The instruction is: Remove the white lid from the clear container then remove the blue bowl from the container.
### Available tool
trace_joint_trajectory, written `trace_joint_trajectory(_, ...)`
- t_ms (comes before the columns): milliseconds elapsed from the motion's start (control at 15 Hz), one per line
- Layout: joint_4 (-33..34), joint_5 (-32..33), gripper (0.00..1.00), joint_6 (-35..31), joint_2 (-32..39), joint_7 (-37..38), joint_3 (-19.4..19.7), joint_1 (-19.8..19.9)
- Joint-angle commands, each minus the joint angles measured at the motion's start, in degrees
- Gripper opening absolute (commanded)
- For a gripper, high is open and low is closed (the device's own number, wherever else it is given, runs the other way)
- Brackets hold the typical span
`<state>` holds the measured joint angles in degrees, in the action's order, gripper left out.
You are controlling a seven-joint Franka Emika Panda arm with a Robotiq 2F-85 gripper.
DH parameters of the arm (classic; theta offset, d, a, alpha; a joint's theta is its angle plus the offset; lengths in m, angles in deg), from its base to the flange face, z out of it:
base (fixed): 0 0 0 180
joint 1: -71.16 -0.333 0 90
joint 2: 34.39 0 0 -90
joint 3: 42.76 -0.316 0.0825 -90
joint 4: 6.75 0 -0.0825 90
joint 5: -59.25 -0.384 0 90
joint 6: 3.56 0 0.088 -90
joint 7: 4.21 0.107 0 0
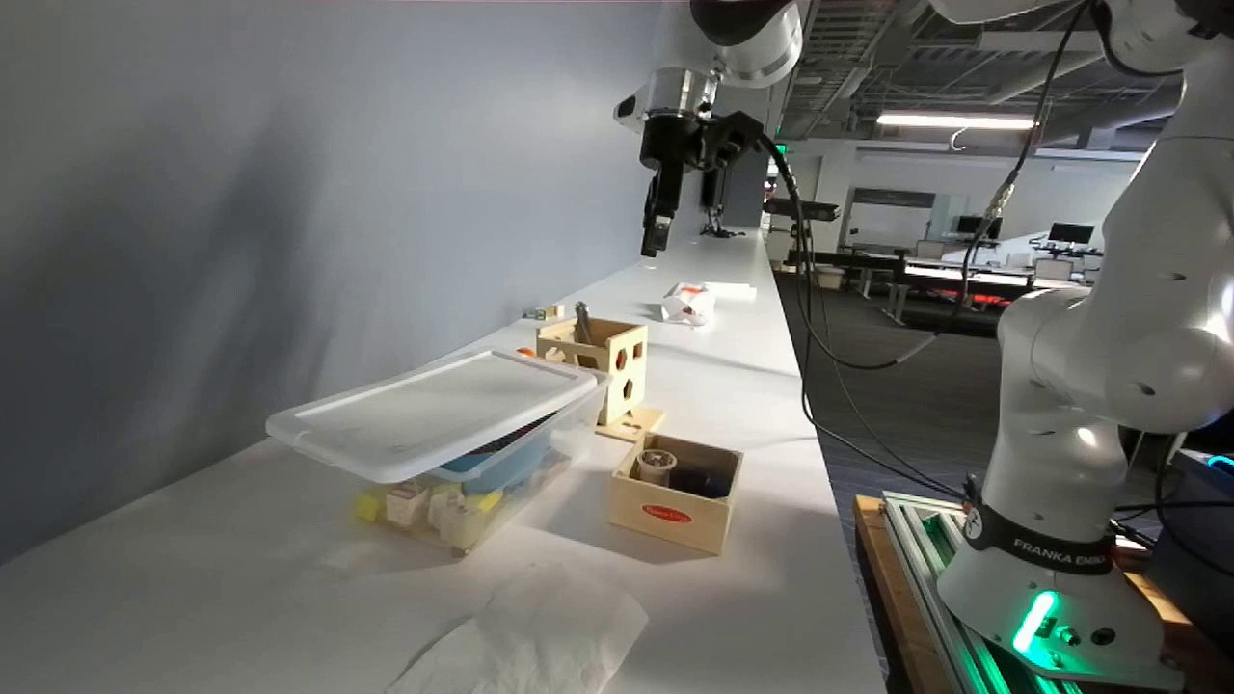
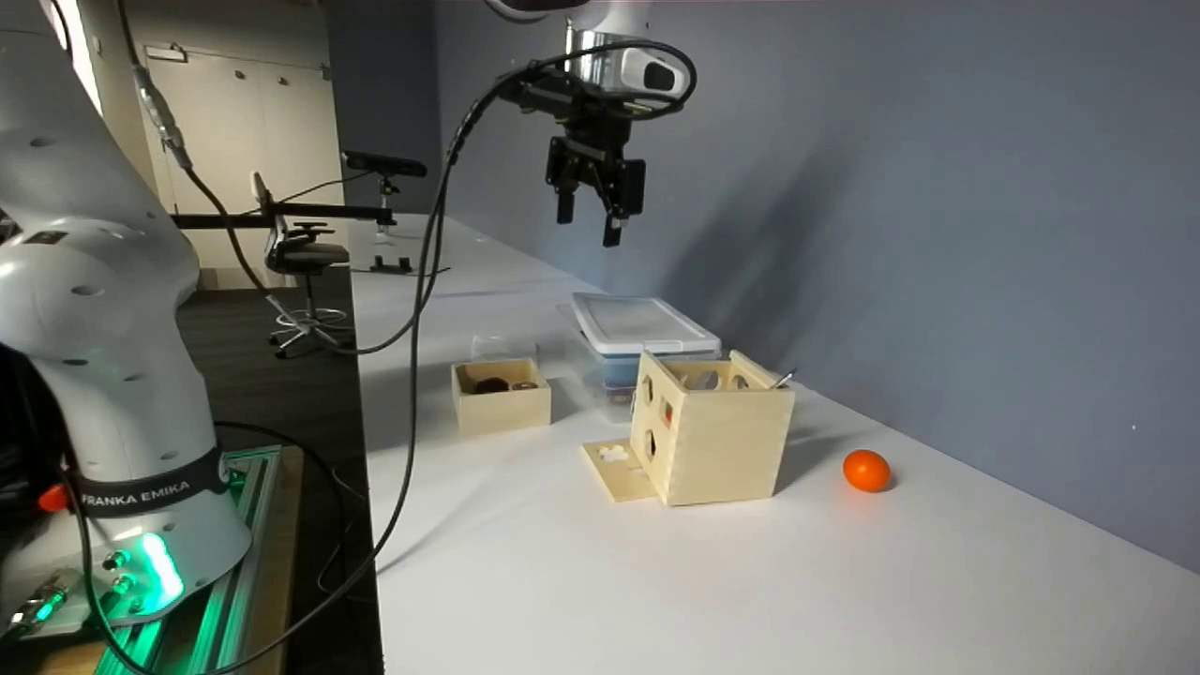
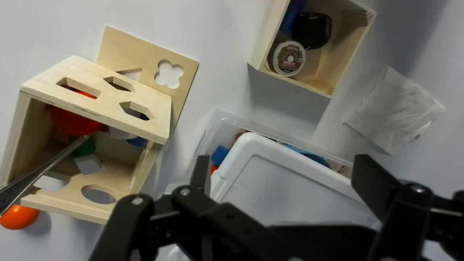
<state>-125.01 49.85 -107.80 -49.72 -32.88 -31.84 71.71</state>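
The white lid [image 1: 434, 414] lies askew on top of the clear container [image 1: 582, 416]; it also shows in the other views [image 2: 647, 323] [image 3: 275, 185]. The container's rim [image 3: 235, 121] is uncovered along one side and one end. The blue bowl [image 1: 506, 467] sits inside, partly under the lid. Only a strip of its rim [image 3: 311, 155] shows in the wrist view. Its blue also shows through the container wall [image 2: 583, 367] in an exterior view. My gripper [image 2: 589, 221] is open and empty, well above the container. In the wrist view its spread fingers [image 3: 281, 163] frame the lid.
A wooden shape box [image 2: 722, 445] with a metal utensil stands beside the container, its loose panel [image 2: 619, 469] at its foot. An orange ball [image 2: 866, 471] lies near the wall. A small wooden box [image 1: 670, 516] holds a pod. A paper napkin [image 1: 540, 631] lies nearby.
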Motion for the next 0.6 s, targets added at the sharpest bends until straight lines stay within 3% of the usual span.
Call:
trace_joint_trajectory(0,0.12,-0.12,1.0,0.14,0.0,-0.32,-0.78,0.58)
trace_joint_trajectory(133,0.12,-0.08,1.0,0.14,-0.07,-0.75,-0.73,0.62)
trace_joint_trajectory(533,-0.77,0.33,1.0,-11.65,1.77,-10.33,-6.16,-4.1)
